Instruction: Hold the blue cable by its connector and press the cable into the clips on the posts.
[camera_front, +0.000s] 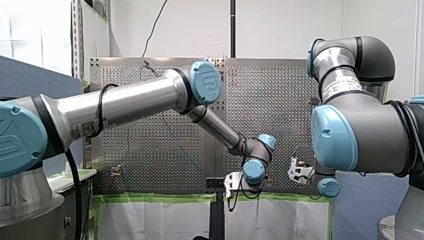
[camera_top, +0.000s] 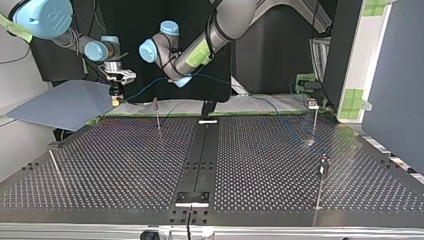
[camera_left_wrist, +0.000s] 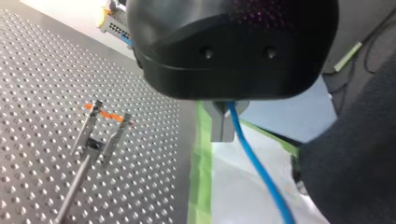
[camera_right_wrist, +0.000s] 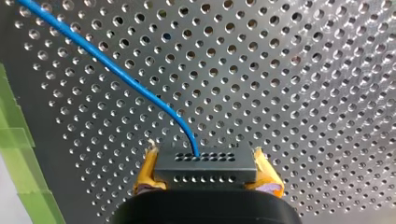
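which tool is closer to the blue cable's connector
Right. My right tool is shut on the connector itself. My left tool holds the blue cable further along its length, apart from the connector.

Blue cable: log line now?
right tool: shut on connector | left tool: shut on blue cable | clip beside left tool: empty

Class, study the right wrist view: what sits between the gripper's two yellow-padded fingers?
A black connector, with the blue cable running out of it; the right wrist view shows this.
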